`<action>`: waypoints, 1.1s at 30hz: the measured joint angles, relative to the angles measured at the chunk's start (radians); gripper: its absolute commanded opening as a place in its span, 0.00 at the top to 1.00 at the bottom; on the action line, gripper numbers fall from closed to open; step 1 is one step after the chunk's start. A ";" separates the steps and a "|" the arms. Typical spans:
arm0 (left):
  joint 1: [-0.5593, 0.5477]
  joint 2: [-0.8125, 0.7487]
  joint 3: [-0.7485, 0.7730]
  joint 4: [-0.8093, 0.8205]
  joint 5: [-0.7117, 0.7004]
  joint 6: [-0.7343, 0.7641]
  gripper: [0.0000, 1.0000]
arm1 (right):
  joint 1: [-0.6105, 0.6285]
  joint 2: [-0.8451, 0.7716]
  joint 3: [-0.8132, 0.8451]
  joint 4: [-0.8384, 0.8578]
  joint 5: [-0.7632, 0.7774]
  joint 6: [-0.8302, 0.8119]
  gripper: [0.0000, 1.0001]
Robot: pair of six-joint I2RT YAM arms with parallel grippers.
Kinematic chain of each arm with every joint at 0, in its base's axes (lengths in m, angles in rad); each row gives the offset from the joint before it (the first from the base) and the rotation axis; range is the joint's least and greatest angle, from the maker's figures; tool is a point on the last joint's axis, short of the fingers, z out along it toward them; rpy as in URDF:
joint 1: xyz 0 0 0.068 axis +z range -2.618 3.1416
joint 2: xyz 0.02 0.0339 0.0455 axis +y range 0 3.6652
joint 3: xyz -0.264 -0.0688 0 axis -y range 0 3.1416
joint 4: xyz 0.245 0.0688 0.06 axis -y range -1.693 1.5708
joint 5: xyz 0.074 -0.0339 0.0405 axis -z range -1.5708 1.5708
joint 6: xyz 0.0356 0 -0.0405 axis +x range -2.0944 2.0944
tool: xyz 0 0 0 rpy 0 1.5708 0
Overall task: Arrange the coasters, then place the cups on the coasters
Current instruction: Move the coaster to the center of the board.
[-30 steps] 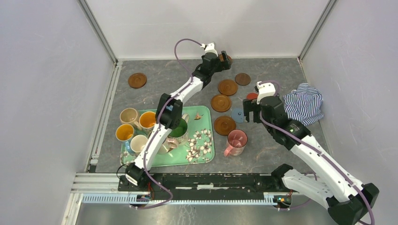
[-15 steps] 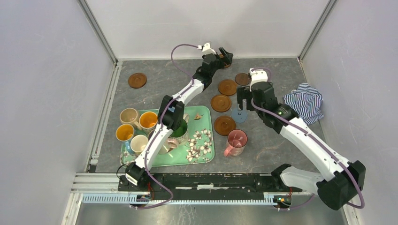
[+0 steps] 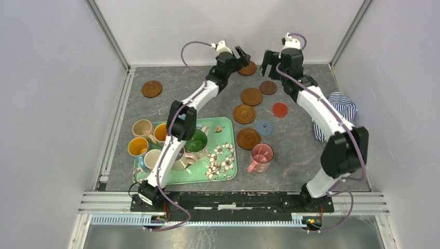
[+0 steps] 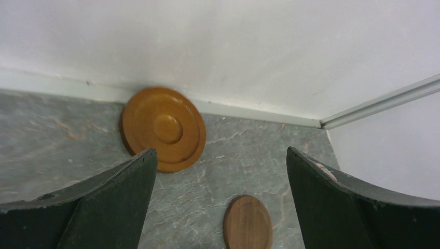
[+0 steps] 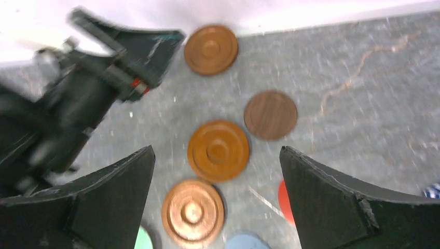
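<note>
Only the top view shows the cups (image 3: 138, 147). The wrist views show the left gripper (image 4: 220, 155) and right gripper (image 5: 216, 153) wide and empty. The right gripper has swung from the blue-grey coaster (image 3: 264, 126) to the back wall (image 3: 228, 26).

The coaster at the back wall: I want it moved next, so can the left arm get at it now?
Probably yes. The left end effector hovers open just short of the coaster, and nothing lies on it or between them. The wall right behind it may crowd one finger.

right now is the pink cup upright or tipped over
Upright: the pink cup shows its full round mouth and pink inside to the overhead camera.
</note>
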 measured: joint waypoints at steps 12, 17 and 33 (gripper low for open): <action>0.023 -0.734 -0.497 -0.064 0.002 0.064 0.00 | -0.142 0.490 0.338 0.154 -0.152 0.052 0.02; 0.012 -0.949 -0.715 -0.102 0.009 0.090 0.00 | -0.150 0.702 0.485 0.201 -0.184 0.053 0.02; 0.001 -1.270 -0.982 -0.316 0.012 0.212 0.00 | -0.120 1.067 0.731 0.420 -0.181 0.072 0.02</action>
